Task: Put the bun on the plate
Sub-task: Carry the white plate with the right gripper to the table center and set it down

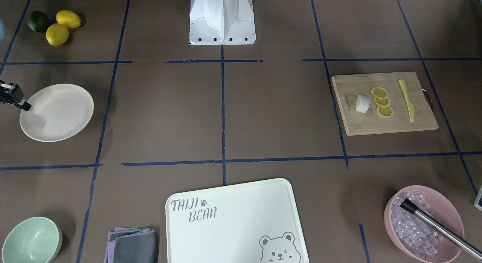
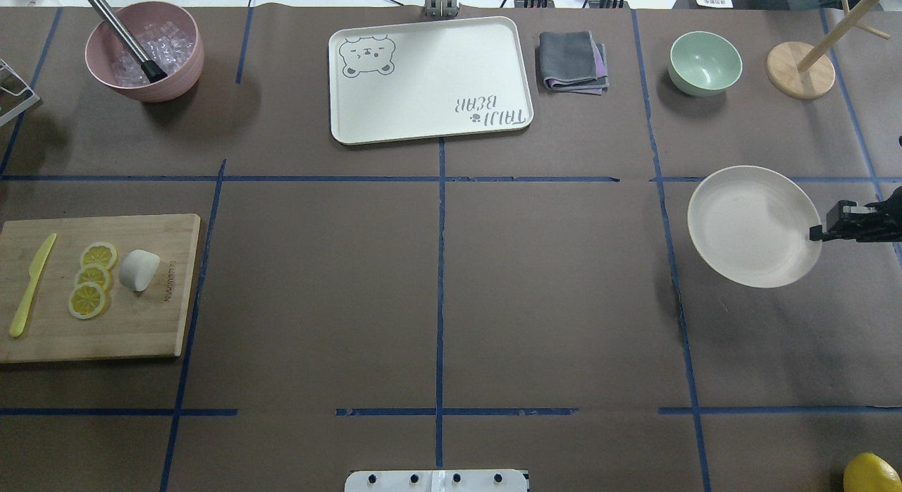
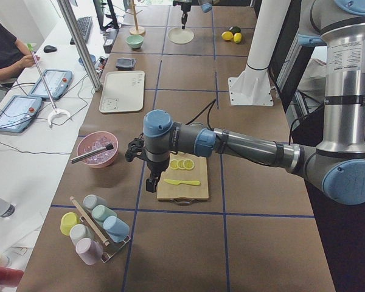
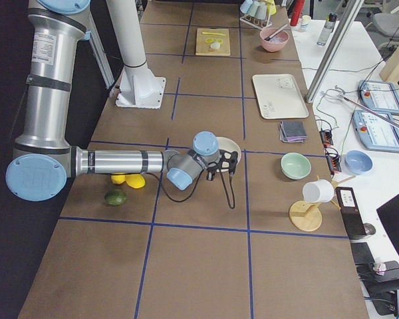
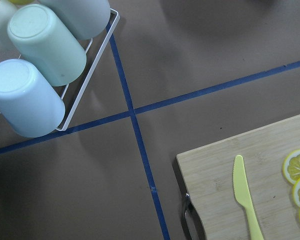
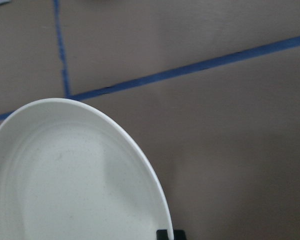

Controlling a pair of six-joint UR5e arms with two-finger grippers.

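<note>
The white bun (image 2: 139, 269) lies on a wooden cutting board (image 2: 141, 330) at the table's left, beside the lemon slices (image 2: 89, 279). Far across the table is the cream plate (image 2: 747, 224). My right gripper (image 2: 816, 232) is shut on its rim and holds it slightly above the table, with a shadow beneath. In the right wrist view a fingertip (image 6: 165, 234) clamps the plate (image 6: 65, 190) edge. My left gripper (image 3: 151, 182) shows only in the exterior left view, hanging over the board's outer end. It is open.
A yellow knife (image 2: 29, 286) lies on the board. Along the far edge stand a pink ice bowl (image 2: 144, 51), the bear tray (image 2: 430, 80), a folded cloth (image 2: 574, 62), a green bowl (image 2: 705, 63) and a wooden stand (image 2: 800, 69). A cup rack (image 5: 40, 70) sits beyond the board.
</note>
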